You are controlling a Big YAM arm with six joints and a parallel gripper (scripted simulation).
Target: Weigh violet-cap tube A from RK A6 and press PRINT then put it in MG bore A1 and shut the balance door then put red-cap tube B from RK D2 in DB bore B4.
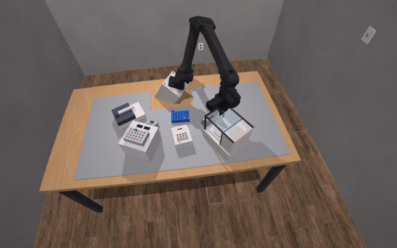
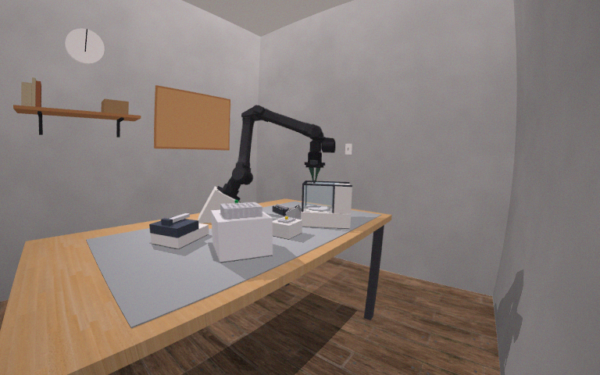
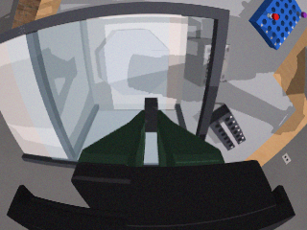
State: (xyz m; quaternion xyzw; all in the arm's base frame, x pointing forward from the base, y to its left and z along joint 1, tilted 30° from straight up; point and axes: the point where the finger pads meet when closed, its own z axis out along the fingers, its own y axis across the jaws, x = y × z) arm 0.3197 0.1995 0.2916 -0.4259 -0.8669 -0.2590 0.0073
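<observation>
My gripper (image 1: 220, 112) (image 2: 314, 180) (image 3: 151, 116) is shut on the small dark handle (image 3: 151, 106) on top of the balance's glass door. The balance (image 1: 237, 140) (image 2: 326, 219) stands level. Its door pane (image 3: 122, 122) covers most of the chamber, with a narrow gap at the front edge. The pan (image 3: 136, 72) below looks empty. Tube A, violet cap (image 1: 172, 110) (image 3: 303, 14), stands at a corner of the blue rack (image 1: 180, 120). Tube B, red cap (image 1: 184, 116) (image 3: 275, 16), stands in the same rack. The magnet block (image 3: 227, 126) is beside the balance. The lamp is not readable.
The white dry block (image 1: 174, 143) holds a yellow-capped tube. The tall mixer (image 1: 151, 146) (image 2: 242, 238) and the dark-lidded spectrophotometer (image 1: 124, 119) (image 2: 173, 227) stand beyond it. The balance's dark top rails (image 3: 120, 11) run close to the fingers.
</observation>
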